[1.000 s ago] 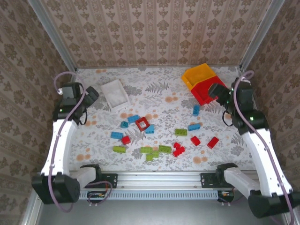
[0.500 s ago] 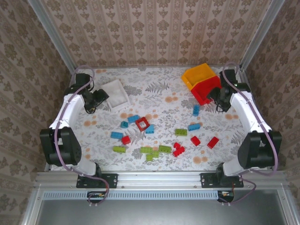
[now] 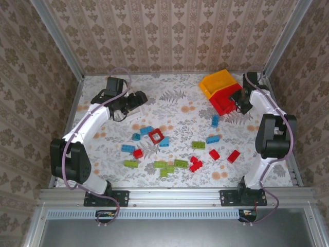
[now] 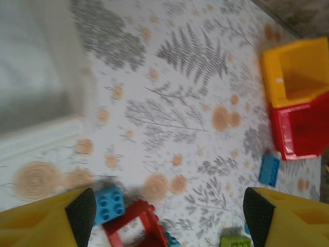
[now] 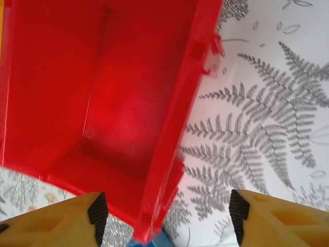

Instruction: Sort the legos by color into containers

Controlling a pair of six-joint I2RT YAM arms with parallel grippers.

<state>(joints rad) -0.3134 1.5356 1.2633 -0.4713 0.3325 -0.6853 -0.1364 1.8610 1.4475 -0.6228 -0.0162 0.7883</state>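
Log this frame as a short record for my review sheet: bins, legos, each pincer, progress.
bins: white bin far left; yellow bin and red bin side by side, far right
legos: red, blue and green, mixed loose on the table centre
left pincer: open, holding nothing, beside the white bin
right pincer: open, a red bin wall between its fingers
progress: no lego seen inside the red bin

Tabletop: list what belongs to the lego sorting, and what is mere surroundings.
Job: legos, white bin, yellow-orange bin, red bin.
Surroundings: floral table, patterned walls; nothing stray lies loose.
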